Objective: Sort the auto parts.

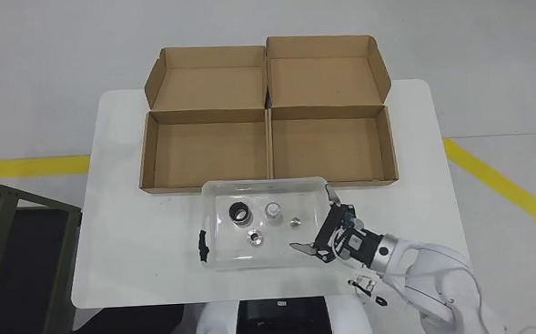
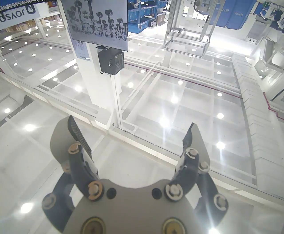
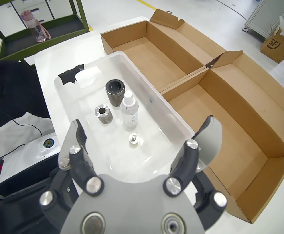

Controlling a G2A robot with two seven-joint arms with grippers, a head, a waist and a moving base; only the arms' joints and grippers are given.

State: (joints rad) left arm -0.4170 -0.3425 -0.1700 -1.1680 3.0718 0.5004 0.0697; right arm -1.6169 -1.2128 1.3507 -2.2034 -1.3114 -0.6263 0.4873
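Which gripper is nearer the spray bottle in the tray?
Right. The right gripper hovers open at the tray corner near the spray bottle; the left gripper faces the ceiling.

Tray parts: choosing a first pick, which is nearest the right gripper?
The low silver stud, just before the right gripper; spray bottle, bushing and bearing stand farther off.

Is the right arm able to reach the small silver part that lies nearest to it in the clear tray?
Probably yes. The right gripper is open at the end of the clear tray, and nothing covers the small silver part. The spray bottle stands close beside it, so a grasp may brush the bottle.
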